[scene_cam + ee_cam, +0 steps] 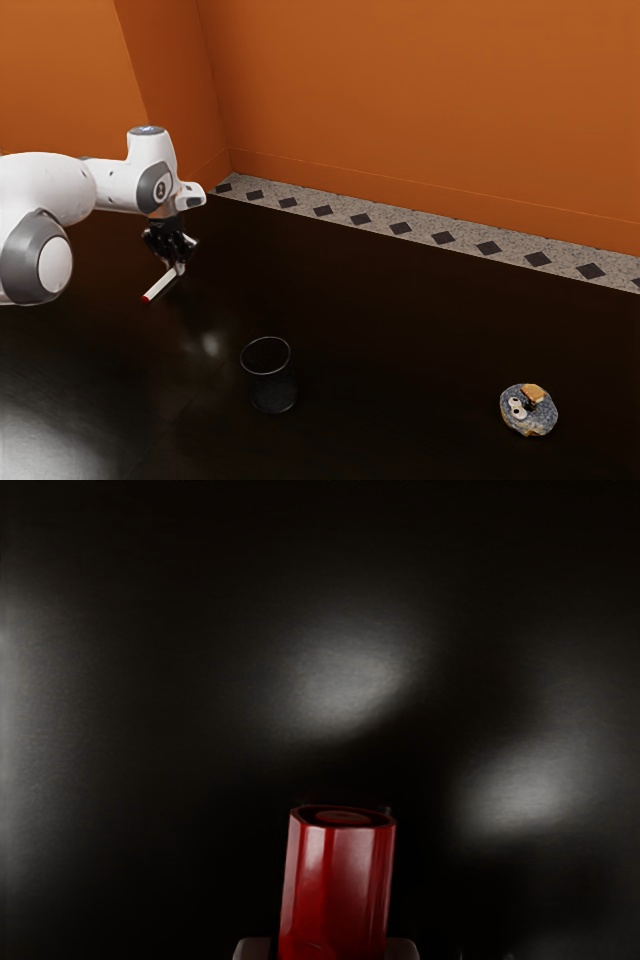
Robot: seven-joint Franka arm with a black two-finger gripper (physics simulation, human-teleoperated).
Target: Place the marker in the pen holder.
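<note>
Orange wall [410, 110] fills the upper part of the exterior view, and below it a black table [400, 320] spreads to the bottom edge. White and grey, the arm [65, 185] comes in from the left edge; a speckled border with dark diamonds [361, 219] slants down to the right edge.

The pen holder [272, 388], a dark round cup, stands upright with its mouth open, below and left of the frame's centre. Up and to the left of it, well apart, hangs the black gripper [178, 266], closed on the marker, which sits between its two fingertips in the wrist view. A small blue-grey round thing [528, 412] with a tan piece on it lies at lower right, well out of the route.

Smallest is the marker [160, 285], white with a red end, slanting down and left from the grip, outside the holder.

The step in hand, as I judge it, is the carry. Keep the grip firm, travel toward the lower right of the exterior view high enough for the marker's low end to clear the rim, and swing it nearer upright on the way. Centre that end over the mouth, lower straight, and let go only once it is inside; released at this slant, it could catch the rim or tip the cup.
</note>
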